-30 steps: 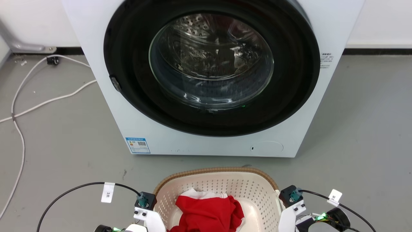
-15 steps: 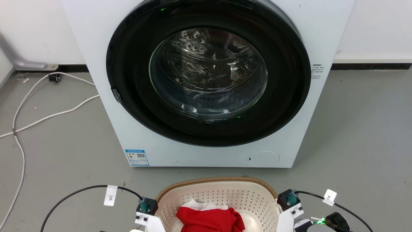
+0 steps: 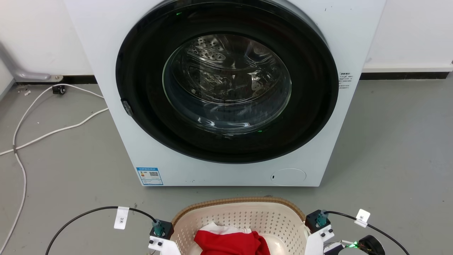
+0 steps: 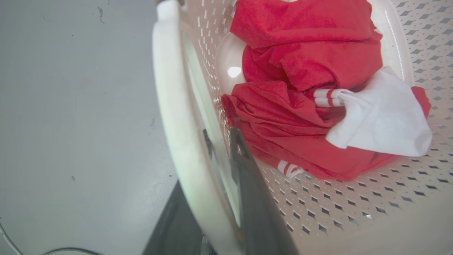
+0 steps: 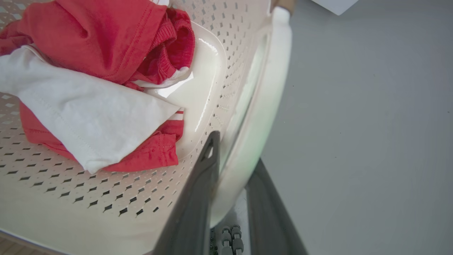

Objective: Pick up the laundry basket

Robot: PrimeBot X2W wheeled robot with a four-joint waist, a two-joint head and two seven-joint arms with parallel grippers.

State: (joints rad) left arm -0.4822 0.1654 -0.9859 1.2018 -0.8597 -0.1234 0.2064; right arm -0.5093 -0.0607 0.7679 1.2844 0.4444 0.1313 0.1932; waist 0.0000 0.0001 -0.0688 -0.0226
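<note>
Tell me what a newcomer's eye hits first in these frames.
The white washing machine, with its big black-ringed glass door, dominates the head view's middle. Just before it, the laundry basket holds crumpled red clothes and a white garment. The left pincer and right pincer each straddle one of its side edges.

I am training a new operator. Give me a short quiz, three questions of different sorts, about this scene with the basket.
1. True or false: the left gripper has one finger inside the basket and one outside.
2. What lies in the basket? A) blue jeans B) red and white clothes C) nothing
3. Fill in: the washer stands beyond the basket, and its door is ____.
Key: 1 true; 2 B; 3 shut.
</note>
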